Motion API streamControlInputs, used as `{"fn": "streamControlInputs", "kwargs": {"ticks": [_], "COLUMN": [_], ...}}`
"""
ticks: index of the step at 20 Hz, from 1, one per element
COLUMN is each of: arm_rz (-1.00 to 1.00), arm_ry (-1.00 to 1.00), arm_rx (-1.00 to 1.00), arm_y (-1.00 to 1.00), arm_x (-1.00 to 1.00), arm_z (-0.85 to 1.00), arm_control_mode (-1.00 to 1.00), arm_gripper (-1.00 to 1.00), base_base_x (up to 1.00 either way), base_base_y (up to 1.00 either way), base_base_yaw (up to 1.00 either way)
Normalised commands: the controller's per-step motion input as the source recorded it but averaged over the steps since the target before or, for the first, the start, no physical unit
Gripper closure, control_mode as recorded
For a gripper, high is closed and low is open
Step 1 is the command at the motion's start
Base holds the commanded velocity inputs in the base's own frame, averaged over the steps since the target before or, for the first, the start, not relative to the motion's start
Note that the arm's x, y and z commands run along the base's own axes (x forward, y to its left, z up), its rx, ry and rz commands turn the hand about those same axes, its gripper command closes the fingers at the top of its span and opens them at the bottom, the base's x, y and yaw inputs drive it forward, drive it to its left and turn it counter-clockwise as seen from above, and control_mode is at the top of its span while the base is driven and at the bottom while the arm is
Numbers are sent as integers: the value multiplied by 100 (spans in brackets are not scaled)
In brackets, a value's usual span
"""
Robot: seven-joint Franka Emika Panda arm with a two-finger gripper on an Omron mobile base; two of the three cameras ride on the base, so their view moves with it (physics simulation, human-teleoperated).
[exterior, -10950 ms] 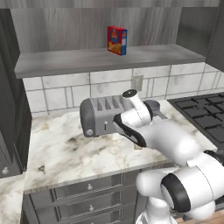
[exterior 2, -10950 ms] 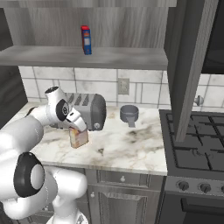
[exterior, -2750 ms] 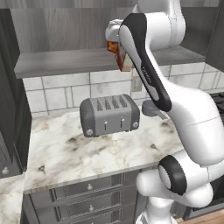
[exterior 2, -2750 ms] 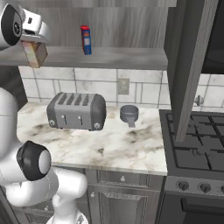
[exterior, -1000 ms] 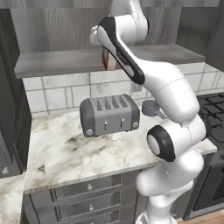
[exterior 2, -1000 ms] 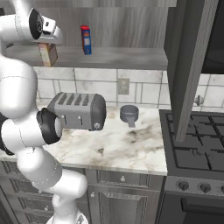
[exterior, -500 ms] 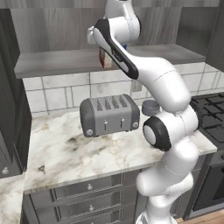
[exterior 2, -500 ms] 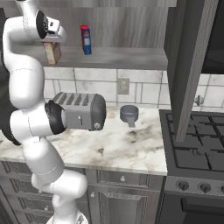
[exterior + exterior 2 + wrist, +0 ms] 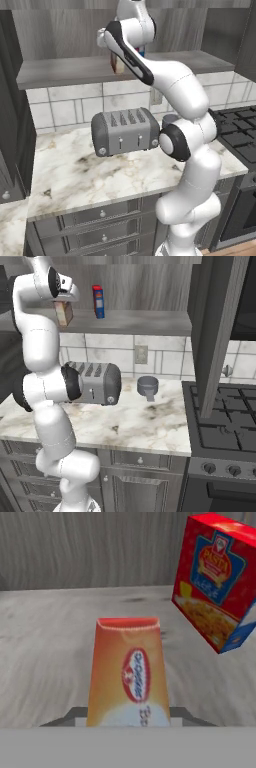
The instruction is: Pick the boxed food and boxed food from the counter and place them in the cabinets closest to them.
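Tan-brown boxed food (image 9: pixel 129 673) is gripped by the clenched pincer (image 9: pixel 62 302) at the shelf board (image 9: pixel 145 322) front edge, near red boxed food (image 9: pixel 98 301).

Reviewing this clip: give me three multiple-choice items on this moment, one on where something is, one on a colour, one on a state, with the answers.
1. Where does the red box stand?
A. on the cabinet shelf
B. on the counter
C. on the stove

2. What colour is the toaster?
A. white
B. grey
C. red

3. What is the gripper doing?
A. hanging open
B. shut on nothing
C. shut on the tan box

Answers: 1 A, the right base view shows it upright on the shelf board. 2 B, its body is grey in both base views. 3 C, the hand view shows the box between the fingers, over the shelf.
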Motion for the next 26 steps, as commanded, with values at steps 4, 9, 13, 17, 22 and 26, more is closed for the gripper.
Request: {"fn": "streamControlInputs", "kwargs": {"ticks": [4,9,13,17,22,26], "arm_rz": [0,0,0,0,0,0], "arm_ry": [0,0,-1,0,0,1], "arm_rx": [-1,-1,-2,-5,-6,-1], "arm_y": [7,6,8,19,18,0], "arm_x": [48,47,43,37,18,-16], "arm_z": [0,-1,-3,-3,-1,5], "arm_control_mode": [-100,-100,-100,-100,-100,-100], "arm_gripper": [100,100,100,100,-100,-100], "base_base_x": [0,0,0,0,0,0], "base_base_y": [0,0,0,0,0,0], "base_base_yaw": [0,0,0,0,0,0]}}
